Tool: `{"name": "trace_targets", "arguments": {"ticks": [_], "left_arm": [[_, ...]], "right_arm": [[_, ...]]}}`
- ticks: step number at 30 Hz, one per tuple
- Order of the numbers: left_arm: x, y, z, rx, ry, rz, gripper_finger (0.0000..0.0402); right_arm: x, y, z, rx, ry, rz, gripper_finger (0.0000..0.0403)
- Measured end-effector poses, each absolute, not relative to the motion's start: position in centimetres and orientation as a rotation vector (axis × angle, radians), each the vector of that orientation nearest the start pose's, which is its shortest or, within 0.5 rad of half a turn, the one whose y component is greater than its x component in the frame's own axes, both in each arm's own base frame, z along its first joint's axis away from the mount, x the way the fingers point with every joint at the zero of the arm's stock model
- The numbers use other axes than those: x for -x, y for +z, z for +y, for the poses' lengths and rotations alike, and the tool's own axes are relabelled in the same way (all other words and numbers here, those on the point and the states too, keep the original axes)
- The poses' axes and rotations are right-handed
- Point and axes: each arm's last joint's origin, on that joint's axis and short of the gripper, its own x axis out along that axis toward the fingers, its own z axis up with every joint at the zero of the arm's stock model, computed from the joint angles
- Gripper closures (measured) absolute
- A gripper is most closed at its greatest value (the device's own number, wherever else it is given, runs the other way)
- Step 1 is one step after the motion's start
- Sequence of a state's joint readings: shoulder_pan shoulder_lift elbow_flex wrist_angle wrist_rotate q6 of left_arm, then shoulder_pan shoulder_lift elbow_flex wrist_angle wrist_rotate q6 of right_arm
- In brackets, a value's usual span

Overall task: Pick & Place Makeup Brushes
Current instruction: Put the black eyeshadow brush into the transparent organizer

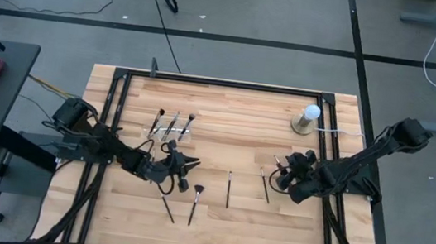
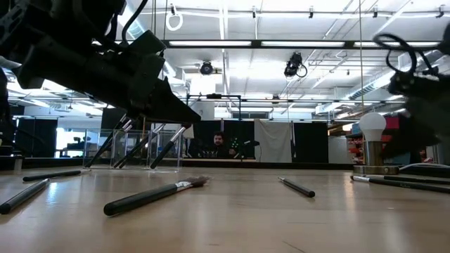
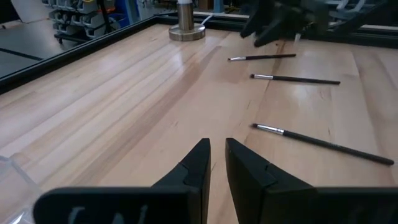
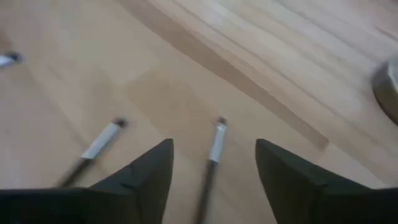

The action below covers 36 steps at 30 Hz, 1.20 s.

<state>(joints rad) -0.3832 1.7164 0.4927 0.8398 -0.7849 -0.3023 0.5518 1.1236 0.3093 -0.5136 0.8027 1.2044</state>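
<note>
Right wrist view, right gripper (image 4: 211,165) jaws spread astride slim silver-ferruled brush (image 4: 214,152), woodgrain table (image 4: 261,56)

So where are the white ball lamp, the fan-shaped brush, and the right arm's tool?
white ball lamp (image 1: 311,113): high view, on its white ball.
fan-shaped brush (image 1: 198,190): high view, on its fanned bristles.
right tool (image 4: 214,158): right wrist view, midway between its open fingertips.

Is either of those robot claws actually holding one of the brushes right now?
No. The right gripper has its jaws open around a brush on the table, not gripping. The left gripper holds nothing.
</note>
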Motion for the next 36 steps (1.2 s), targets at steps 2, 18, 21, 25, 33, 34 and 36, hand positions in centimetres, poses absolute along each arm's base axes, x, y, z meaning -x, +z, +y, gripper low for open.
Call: {"name": "trace_targets", "arguments": {"ticks": [2, 18, 21, 25, 33, 34, 36], "left_arm": [[-26.7, 12.2, -8.5, 0.083, 0.443, 0.257, 0.0349], [-26.9, 12.4, -8.3, 0.102, 0.453, 0.230, 0.0349], [-26.9, 12.5, -8.3, 0.108, 0.451, 0.223, 0.0349], [-26.9, 12.5, -8.3, 0.108, 0.452, 0.222, 0.0349], [-26.9, 12.5, -8.3, 0.107, 0.452, 0.223, 0.0349], [-26.9, 12.5, -8.3, 0.107, 0.451, 0.223, 0.0349], [-26.9, 12.5, -8.3, 0.107, 0.451, 0.223, 0.0349]], "right_arm": [[-12.5, 11.2, 5.2, -0.273, -0.754, 0.686, 0.0150], [-10.7, 7.2, 4.0, -0.287, -0.623, 0.574, 0.0173], [-10.6, 7.0, 4.0, -0.270, -0.626, 0.592, 0.0196], [-10.6, 6.7, 4.0, -0.276, -0.645, 0.606, 0.0233], [-10.5, 6.2, 3.9, -0.251, -0.678, 0.620, 0.0319], [-10.5, 6.2, 3.9, -0.249, -0.679, 0.620, 0.0331], [-10.5, 6.2, 3.9, -0.244, -0.678, 0.623, 0.0358]]}}
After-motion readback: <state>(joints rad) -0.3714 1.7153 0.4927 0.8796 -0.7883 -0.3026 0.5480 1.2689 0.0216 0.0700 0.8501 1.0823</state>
